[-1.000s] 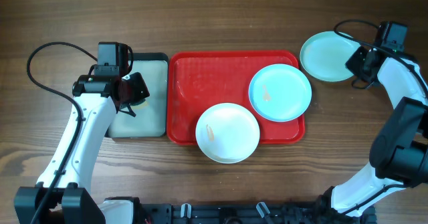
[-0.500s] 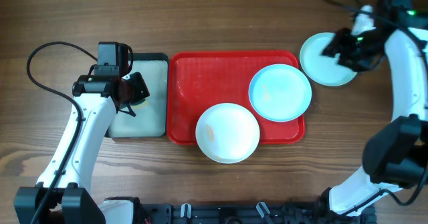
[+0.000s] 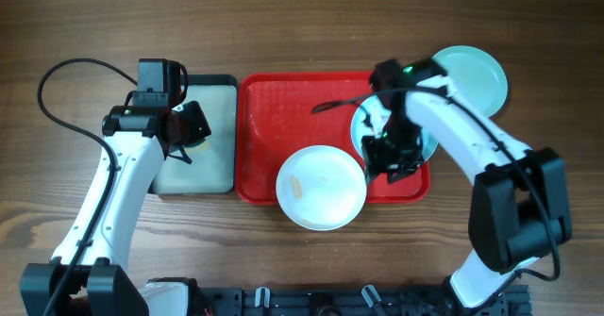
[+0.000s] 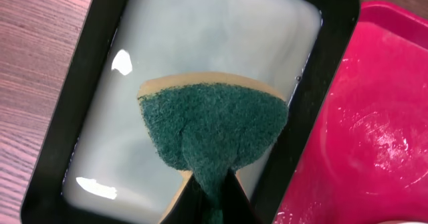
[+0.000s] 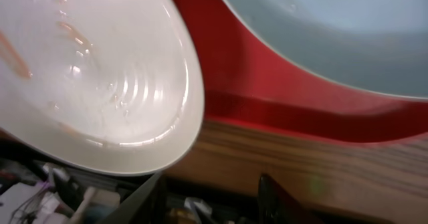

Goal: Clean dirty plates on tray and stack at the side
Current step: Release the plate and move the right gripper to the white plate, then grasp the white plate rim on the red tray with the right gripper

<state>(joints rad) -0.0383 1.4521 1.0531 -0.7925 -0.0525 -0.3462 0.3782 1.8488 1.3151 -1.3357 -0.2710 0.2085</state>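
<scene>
The red tray [image 3: 283, 118] holds a white plate [image 3: 321, 186] with orange smears, overhanging its front rim, and a pale blue plate [image 3: 365, 132] at its right. A second pale blue plate [image 3: 475, 75] lies on the table at the far right. My right gripper [image 3: 389, 165] is open and empty, low over the near edge of the blue plate on the tray. The right wrist view shows the white plate [image 5: 87, 70], the tray rim [image 5: 267, 103], the blue plate [image 5: 334, 30] and the open fingers [image 5: 214, 200]. My left gripper [image 3: 186, 127] is shut on a green sponge [image 4: 214, 124].
A smaller black-rimmed tray [image 3: 219, 156] with a pale inside stands left of the red tray, and the sponge hangs over it [image 4: 200, 43]. The red tray's corner shows in the left wrist view [image 4: 374, 117]. A black cable [image 3: 335, 104] crosses the red tray. Wood table [image 5: 314, 164] surrounds everything.
My right arm has swung from the far-right plate to over the red tray, its gripper now at the blue plate's near edge. The left arm has not moved.
</scene>
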